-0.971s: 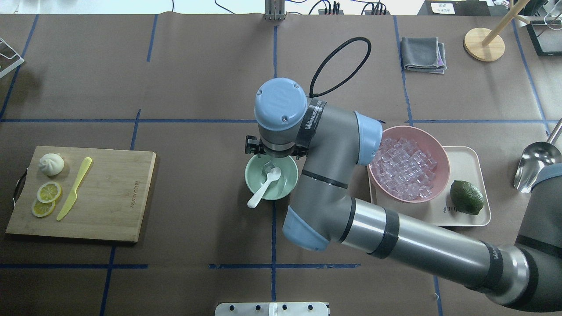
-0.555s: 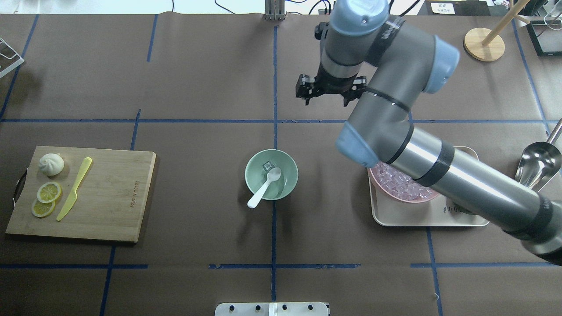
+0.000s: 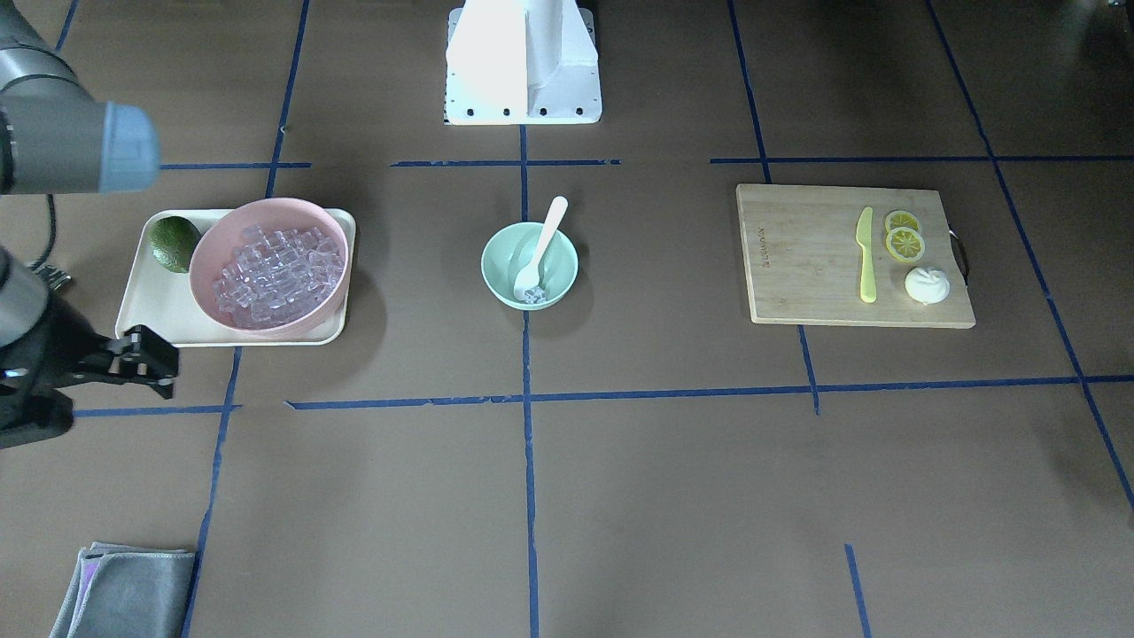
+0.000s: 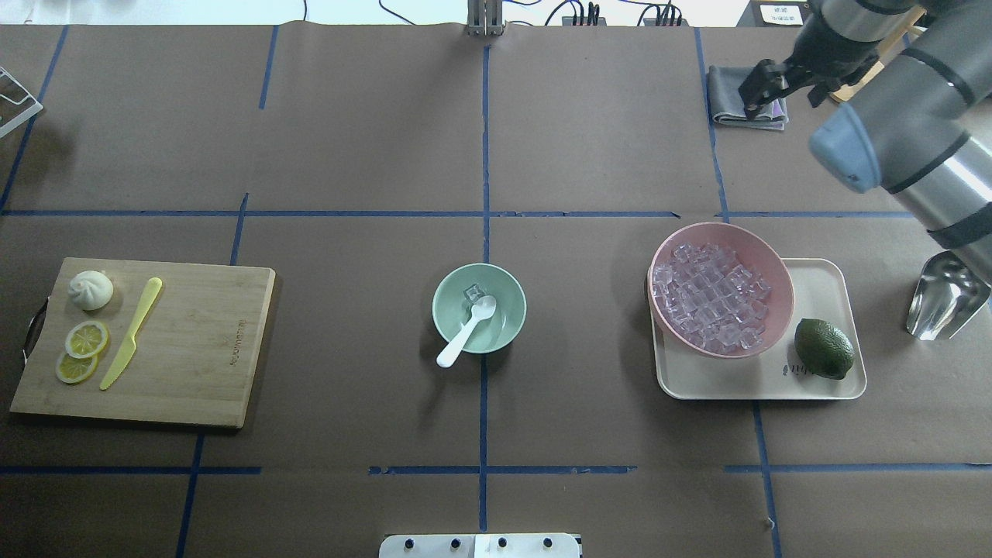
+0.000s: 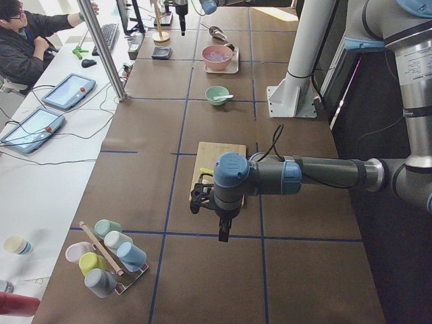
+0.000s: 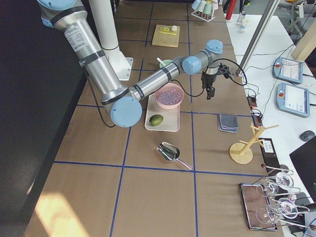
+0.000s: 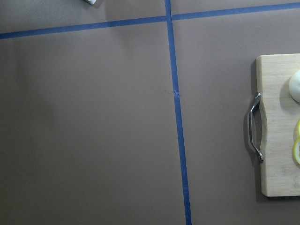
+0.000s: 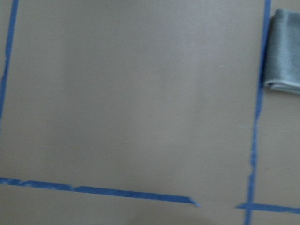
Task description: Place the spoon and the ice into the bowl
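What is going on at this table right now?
The spoon and one ice cube already lie in the mint-green bowl, the spoon's handle leaning over its rim. The right gripper hangs open and empty near the grey cloth, far from the bowl. The left gripper hangs beside the cutting board; it is open and empty.

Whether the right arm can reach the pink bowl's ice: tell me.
Probably yes: the right end effector hangs open near the grey cloth; nothing stands between it and the uncovered ice in the pink bowl.

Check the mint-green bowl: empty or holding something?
Holding things: the bowl contains the white spoon, its handle leaning over the rim, plus one ice cube.
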